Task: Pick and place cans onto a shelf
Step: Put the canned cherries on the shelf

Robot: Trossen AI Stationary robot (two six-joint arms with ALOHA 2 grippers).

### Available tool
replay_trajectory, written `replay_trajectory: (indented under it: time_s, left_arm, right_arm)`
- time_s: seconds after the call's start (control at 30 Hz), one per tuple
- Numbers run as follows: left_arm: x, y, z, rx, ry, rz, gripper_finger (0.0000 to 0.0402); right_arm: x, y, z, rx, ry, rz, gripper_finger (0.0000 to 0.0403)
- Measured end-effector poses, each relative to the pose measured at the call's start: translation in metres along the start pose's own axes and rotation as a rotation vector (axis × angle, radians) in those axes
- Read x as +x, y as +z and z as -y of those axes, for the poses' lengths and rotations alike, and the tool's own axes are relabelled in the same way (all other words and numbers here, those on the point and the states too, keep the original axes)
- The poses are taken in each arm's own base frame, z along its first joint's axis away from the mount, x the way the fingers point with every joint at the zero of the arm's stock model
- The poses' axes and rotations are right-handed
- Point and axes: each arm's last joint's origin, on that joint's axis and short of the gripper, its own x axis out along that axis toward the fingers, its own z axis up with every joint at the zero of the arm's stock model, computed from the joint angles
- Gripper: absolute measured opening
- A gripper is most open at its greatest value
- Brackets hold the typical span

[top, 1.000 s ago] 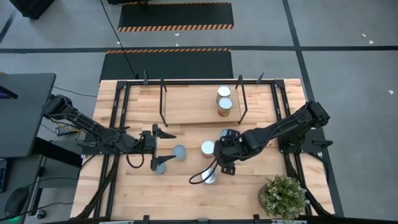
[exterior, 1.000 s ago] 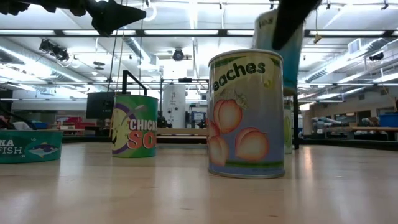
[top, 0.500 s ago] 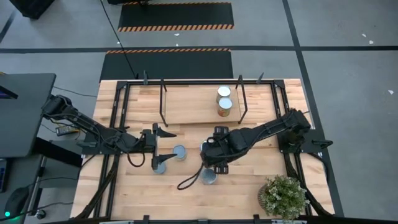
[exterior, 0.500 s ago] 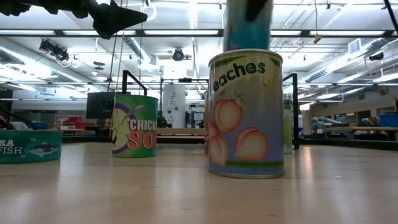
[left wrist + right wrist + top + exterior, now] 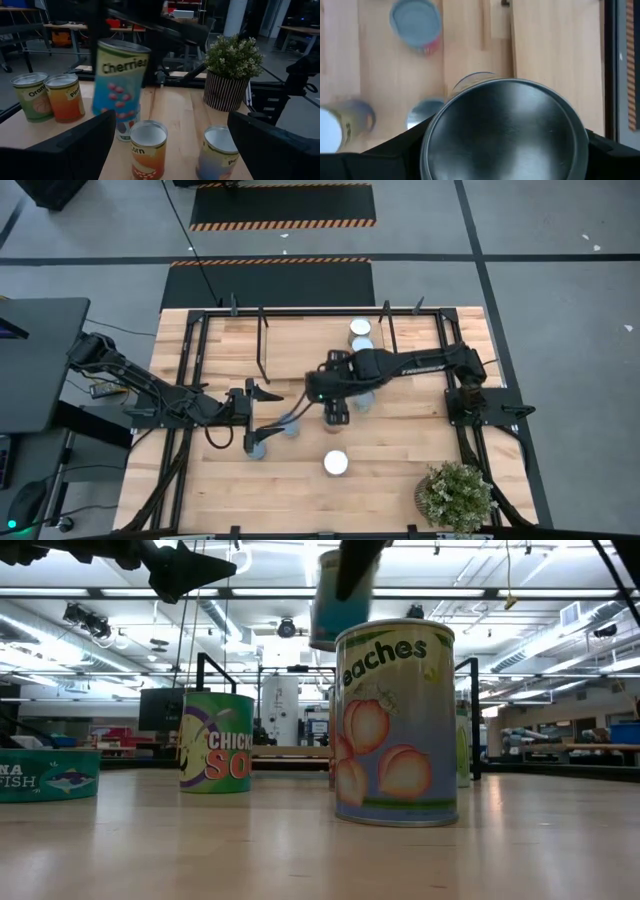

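The left gripper (image 5: 262, 412) waits near the desk's (image 5: 220, 490) left edge with its fingers spread wide apart, a can (image 5: 257, 448) just beside it and another (image 5: 289, 426) a little further right. Mid-desk, the right gripper (image 5: 318, 390) is clamped on a blue Cherries can (image 5: 120, 87) held clear of the wood — its body hides under the arm from above, and the low view shows its top partly behind a finger. At the front edge stands 1 lone Peaches can (image 5: 337, 463). The shelf (image 5: 300, 350) sits at the back edge, carrying 2 cans (image 5: 361, 328) at its right end, partly covered by the arm.
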Motion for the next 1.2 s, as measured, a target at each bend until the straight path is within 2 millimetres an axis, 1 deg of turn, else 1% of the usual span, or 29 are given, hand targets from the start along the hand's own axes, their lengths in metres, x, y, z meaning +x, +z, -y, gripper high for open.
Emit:
replay_trajectory:
  time_s: [0.23, 0.37, 0.53, 0.63, 0.7, 0.77, 0.9, 0.97, 1.07, 1.2]
  left_arm:
    - [0.000, 0.000, 0.000, 0.000, 0.000, 0.000, 0.0388]
    - [0.000, -0.001, 0.000, 0.007, 0.002, -0.012, 0.0388]
    - [0.000, -0.003, 0.000, 0.015, 0.004, -0.026, 0.0388]
    - [0.000, -0.003, 0.000, 0.018, 0.004, -0.032, 0.0388]
    - [0.000, -0.003, 0.000, 0.018, 0.004, -0.031, 0.0388]
    - [0.000, -0.003, 0.000, 0.019, 0.005, -0.032, 0.0388]
    - [0.000, -0.004, 0.000, 0.020, 0.005, -0.033, 0.0388]
    - [0.000, -0.004, -0.001, 0.022, 0.005, -0.033, 0.0388]
    - [0.001, -0.003, -0.003, 0.028, 0.018, -0.033, 0.0388]
    - [0.004, -0.003, -0.009, 0.029, 0.047, -0.035, 0.0388]
  right_arm:
    - [0.007, 0.006, 0.025, -0.063, 0.001, 0.039, 0.0325]
    - [0.011, 0.008, 0.039, -0.052, 0.000, 0.049, 0.0325]
    - [0.012, 0.002, 0.046, -0.056, 0.034, -0.006, 0.0325]
    - [0.012, 0.000, 0.047, -0.095, 0.038, -0.028, 0.0325]
    - [0.013, -0.001, 0.051, -0.133, 0.037, -0.034, 0.0325]
    - [0.015, 0.000, 0.061, -0.154, 0.043, -0.026, 0.0325]
    - [0.031, -0.001, 0.089, -0.181, 0.096, 0.007, 0.0325]
    - [0.040, -0.005, 0.101, -0.226, 0.108, -0.002, 0.0326]
    - [0.059, -0.014, 0.115, -0.311, 0.114, -0.026, 0.0326]
    - [0.082, -0.024, 0.128, -0.392, 0.124, -0.037, 0.0326]
